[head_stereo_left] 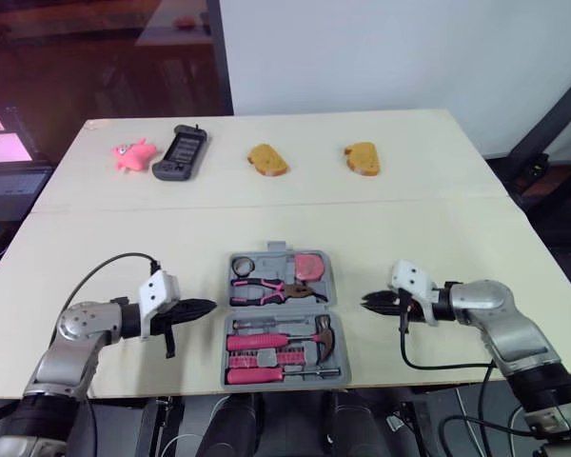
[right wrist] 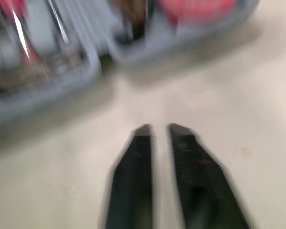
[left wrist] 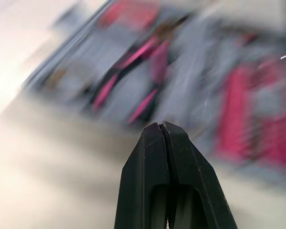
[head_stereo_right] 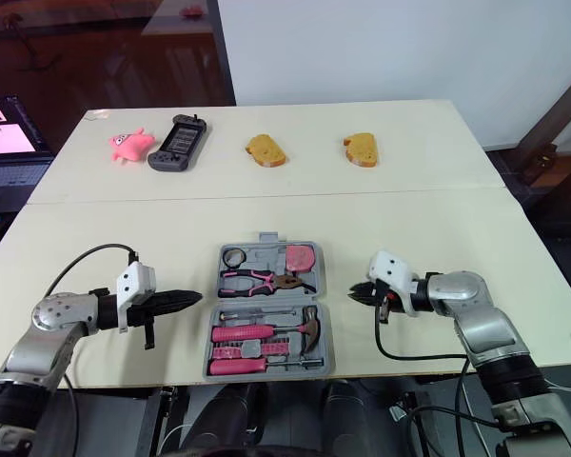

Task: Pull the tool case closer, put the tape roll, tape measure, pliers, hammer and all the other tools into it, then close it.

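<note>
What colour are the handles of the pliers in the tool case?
Pink; the pliers lie in the grey tool case, clearest in the left eye view.

tool case [left wrist: 190, 95] blurred in both wrist views, laptop [head_stereo_left: 2, 145] cut off at the edge, bit row [head_stereo_left: 266, 360] indistinct

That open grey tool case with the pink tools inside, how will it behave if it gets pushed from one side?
The tool case probably slides flat rather than tips, since it lies open and low on the table. Loaded with the hammer and pliers, it likely feels heavy for its size.
</note>
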Controlling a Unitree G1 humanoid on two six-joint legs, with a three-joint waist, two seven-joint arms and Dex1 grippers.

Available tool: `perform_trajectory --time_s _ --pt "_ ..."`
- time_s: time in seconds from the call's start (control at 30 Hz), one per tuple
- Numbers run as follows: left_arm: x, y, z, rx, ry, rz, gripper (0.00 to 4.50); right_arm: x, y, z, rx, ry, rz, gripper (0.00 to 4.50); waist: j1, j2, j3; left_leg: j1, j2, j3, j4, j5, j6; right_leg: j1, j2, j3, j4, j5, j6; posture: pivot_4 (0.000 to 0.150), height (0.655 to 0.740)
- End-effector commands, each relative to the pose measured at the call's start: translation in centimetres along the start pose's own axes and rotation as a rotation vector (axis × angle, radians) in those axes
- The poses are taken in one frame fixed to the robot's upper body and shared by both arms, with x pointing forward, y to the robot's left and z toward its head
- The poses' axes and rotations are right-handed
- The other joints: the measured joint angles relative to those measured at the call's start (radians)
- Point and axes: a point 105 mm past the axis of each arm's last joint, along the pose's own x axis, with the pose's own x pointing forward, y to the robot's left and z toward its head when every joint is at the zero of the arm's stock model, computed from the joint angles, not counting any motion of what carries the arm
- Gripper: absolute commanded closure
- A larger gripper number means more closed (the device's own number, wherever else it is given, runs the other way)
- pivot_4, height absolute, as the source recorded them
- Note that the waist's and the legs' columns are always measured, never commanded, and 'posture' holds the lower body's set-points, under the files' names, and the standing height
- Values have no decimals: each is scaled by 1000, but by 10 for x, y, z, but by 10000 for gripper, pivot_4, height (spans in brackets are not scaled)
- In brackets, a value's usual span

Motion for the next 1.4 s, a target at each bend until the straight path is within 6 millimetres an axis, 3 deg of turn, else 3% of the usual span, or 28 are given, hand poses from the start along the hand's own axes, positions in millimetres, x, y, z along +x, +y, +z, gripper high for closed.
perform_trajectory --time_s 0.03,0.13,0.17,0.47,0.6,0.77,1.0,1.17,1.4 --pt "13 -24 18 9 -41 -107 45000 -1 5 17 97 -91 14 17155 2 0 0 0 0 0 0 0 0 0 0 0 0 0 0 1500 7400" --pt "28 -36 15 -2 -38 -135 45000 6 4 24 209 -121 24 2075 5 0 0 0 0 0 0 0 0 0 0 0 -1 -1 -1 1500 7400" --pt "31 -39 11 -7 -30 -142 45000 8 2 26 243 -130 22 358 5 1 0 0 0 0 0 0 0 0 0 0 -1 -1 -1 1500 7400" --pt "49 -62 -11 -54 36 -185 45000 29 -16 23 468 -127 -47 358 4 1 1 0 0 1 0 0 0 0 0 1 -1 -1 -1 1500 7400" --pt "53 -66 -19 -85 57 -188 45000 39 -18 27 576 -141 -19 358 4 1 1 0 0 1 0 0 0 -1 0 0 -1 -1 -1 1500 7400" --pt "64 -69 -17 -123 44 -179 45000 54 -37 25 674 -148 -77 358 2 1 1 0 0 1 0 0 0 -1 0 1 0 0 -1 1500 7400" --pt "60 -68 -33 -136 187 -170 45000 87 -46 26 780 -132 -67 358 -17 2 0 0 0 1 0 0 0 -1 1 0 0 2 2 1500 7400" --pt "54 -69 -40 -182 251 -151 45000 108 -37 43 876 -208 62 358 -29 3 -1 3 0 1 -4 0 0 0 1 1 1 2 3 1500 7400" --pt "51 -69 -41 -213 268 -123 45000 115 -34 63 960 -342 180 358 -43 3 -1 12 0 3 -16 1 -1 1 3 2 1 0 0 1500 7400"
